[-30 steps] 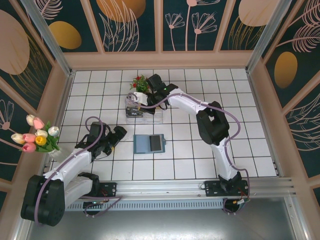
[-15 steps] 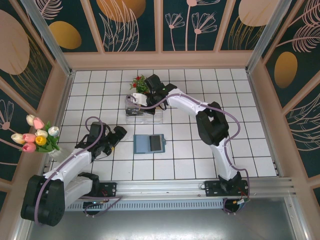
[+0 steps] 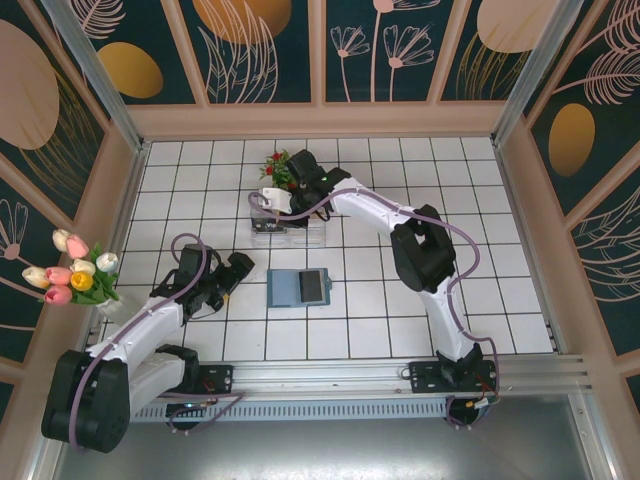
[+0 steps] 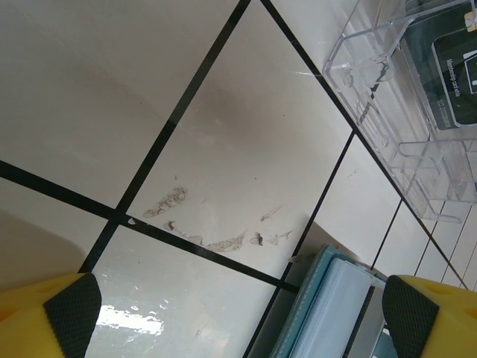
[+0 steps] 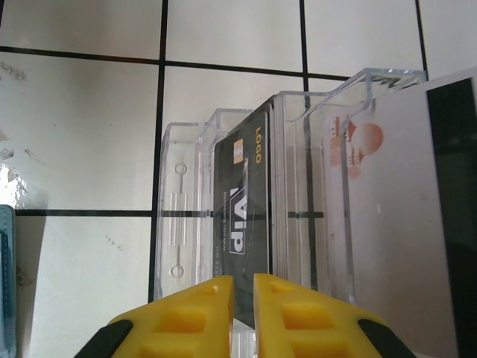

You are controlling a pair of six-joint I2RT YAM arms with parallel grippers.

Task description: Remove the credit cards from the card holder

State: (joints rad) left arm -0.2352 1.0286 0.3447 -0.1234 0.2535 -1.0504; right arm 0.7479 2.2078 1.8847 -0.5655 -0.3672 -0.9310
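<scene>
- Finding the card holder (image 3: pixel 298 288) flat on the white tiled table (image 3: pixel 480 300): teal, rectangular, round-cornered, matte, lying between the two arms.
- Noting a dark card (image 3: pixel 313 285), thin and smooth, resting on its right half.
- Placing the left gripper (image 3: pixel 228 275) just beside the holder's left edge, apart from it. Jaws spread wide and gripping nothing, with black dimpled pads (image 4: pixel 72 313) on yellow fingers.
- Catching a corner of the card holder (image 4: pixel 328 313) in the left wrist view, low between those pads.
- Placing the right gripper (image 3: pixel 275 205) over a clear acrylic rack (image 3: pixel 300 235), well beyond the holder's far edge.
- Reading, from the right wrist, a black card (image 5: pixel 242 194) marked "VIP" and "LOGO" standing upright in a slot of the rack (image 5: pixel 179 224). Beside it, in the next slot, a pale card (image 5: pixel 387 216) with an orange emblem and a dark stripe.
- Seeing the right gripper (image 5: pixel 243 282) with its yellow fingers drawn almost together, only a thin slit left, right at the black card's near end. Impossible to tell whether that card is pinched.
- Spotting red flowers (image 3: pixel 278 165) just behind the rack.
</scene>
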